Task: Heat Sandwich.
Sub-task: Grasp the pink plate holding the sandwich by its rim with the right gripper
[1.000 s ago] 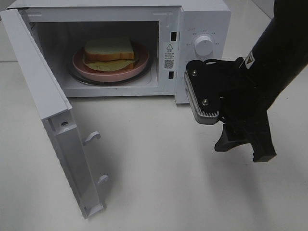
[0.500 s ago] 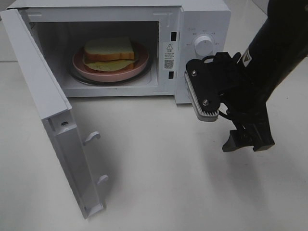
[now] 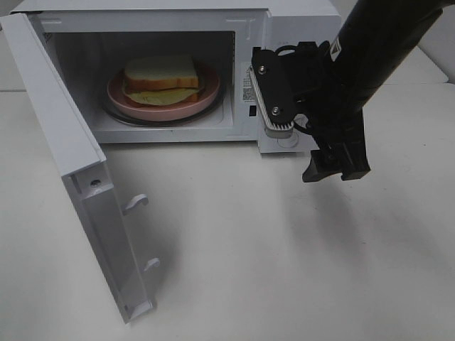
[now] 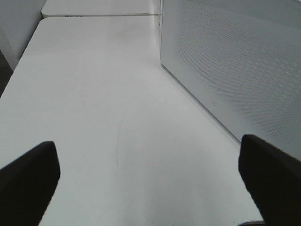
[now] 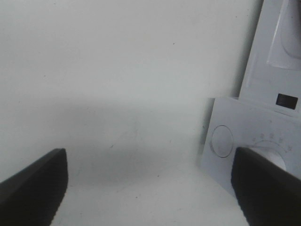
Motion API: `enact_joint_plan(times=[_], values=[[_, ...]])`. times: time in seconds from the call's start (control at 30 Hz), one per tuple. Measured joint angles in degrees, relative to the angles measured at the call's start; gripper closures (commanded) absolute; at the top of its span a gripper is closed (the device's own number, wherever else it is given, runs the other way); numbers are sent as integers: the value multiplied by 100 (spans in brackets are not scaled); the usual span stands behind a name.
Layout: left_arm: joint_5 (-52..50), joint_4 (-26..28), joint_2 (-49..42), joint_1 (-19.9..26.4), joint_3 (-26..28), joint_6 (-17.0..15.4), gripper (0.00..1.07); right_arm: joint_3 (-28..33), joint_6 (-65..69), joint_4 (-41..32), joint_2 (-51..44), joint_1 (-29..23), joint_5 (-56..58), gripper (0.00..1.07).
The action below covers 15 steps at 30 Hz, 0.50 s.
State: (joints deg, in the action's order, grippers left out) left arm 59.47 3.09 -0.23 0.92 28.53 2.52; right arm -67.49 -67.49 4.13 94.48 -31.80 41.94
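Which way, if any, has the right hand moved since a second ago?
Yes: the right hand moved up and left, now in front of the microwave's control panel.

Plain white tabletop (image 3: 284, 270), soft light

Setting reads as a robotics lab bench, not a kitchen: bare white tabletop (image 3: 284, 270) filling the lower frame, one white microwave (image 3: 242, 42) at upper centre, door (image 3: 67, 149) swung open at left, black robot arm (image 3: 384, 35) entering upper right.
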Motion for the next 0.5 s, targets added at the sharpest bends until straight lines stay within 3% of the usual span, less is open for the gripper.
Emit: enact_joint_plan(times=[0.5], values=[[0, 0, 0, 0, 0, 0, 9, -991, 0, 0, 837, -246, -120, 20]])
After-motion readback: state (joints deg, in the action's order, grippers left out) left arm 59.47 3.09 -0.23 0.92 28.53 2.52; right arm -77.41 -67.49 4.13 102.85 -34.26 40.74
